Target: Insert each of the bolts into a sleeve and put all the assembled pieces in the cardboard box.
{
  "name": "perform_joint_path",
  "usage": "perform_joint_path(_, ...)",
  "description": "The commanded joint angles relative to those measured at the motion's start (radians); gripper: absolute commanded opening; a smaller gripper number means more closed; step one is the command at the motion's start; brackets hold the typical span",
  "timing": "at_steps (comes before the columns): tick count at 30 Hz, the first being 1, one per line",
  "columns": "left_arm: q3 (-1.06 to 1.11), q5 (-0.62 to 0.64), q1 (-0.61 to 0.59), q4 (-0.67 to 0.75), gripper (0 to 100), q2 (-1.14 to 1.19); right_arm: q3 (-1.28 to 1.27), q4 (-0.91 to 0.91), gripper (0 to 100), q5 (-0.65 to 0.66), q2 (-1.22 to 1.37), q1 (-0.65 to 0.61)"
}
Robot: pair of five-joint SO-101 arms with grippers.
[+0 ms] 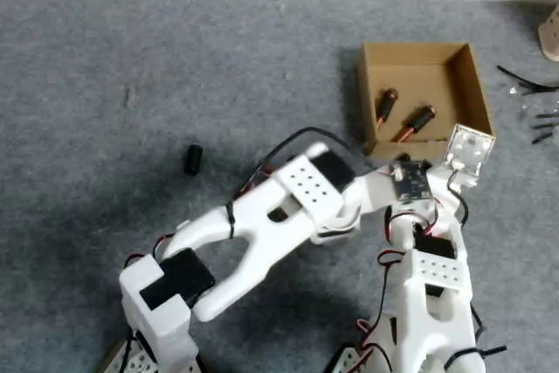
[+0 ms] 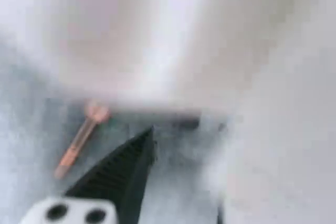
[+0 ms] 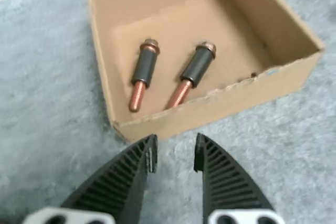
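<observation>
Right fingers (image 3: pixel 131 177) sit parted, empty, facing the cardboard box (image 3: pixel 220 108). Left fingers (image 2: pixel 126 171) look spread, bolt (image 2: pixel 79 141) just beside one; I'd straddle its shank squarely before squeezing.

No legible txt, labels, nos. or signs anywhere.

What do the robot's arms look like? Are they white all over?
Mostly! The left arm and right arm are white plastic, with black motor blocks at the joints and thin red and black cables. Some plates have rows of little holes. The right end effector has two black, pointed, ridged fingers.
</observation>
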State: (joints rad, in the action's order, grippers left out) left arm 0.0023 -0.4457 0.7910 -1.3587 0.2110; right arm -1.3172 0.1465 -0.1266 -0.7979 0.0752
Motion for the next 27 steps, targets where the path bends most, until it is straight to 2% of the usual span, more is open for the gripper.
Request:
perform_joint_path(1,-0.168,-0.006,-0.062,-0.121,18,-0.142,0.015,-0.028,10.6,-0.006,-0.025,-0.010)
perform_joint_path(7,-0.315,-0.003,-0.148,-0.327,18,-0.348,0.015,-0.028,10.6,-0.006,-0.025,-0.013)
perform_joint_path(13,-0.240,-0.002,-0.275,-0.364,18,-0.601,0.012,-0.021,10.6,0.002,-0.025,-0.064)
perform_joint_path(20,0.081,-0.006,-0.469,-0.354,18,-0.952,-0.019,-0.021,10.6,0.087,-0.035,-0.153)
perform_joint_path(27,0.542,-0.003,-0.585,-0.189,18,-1.317,-0.019,0.031,10.6,0.158,-0.035,-0.231)
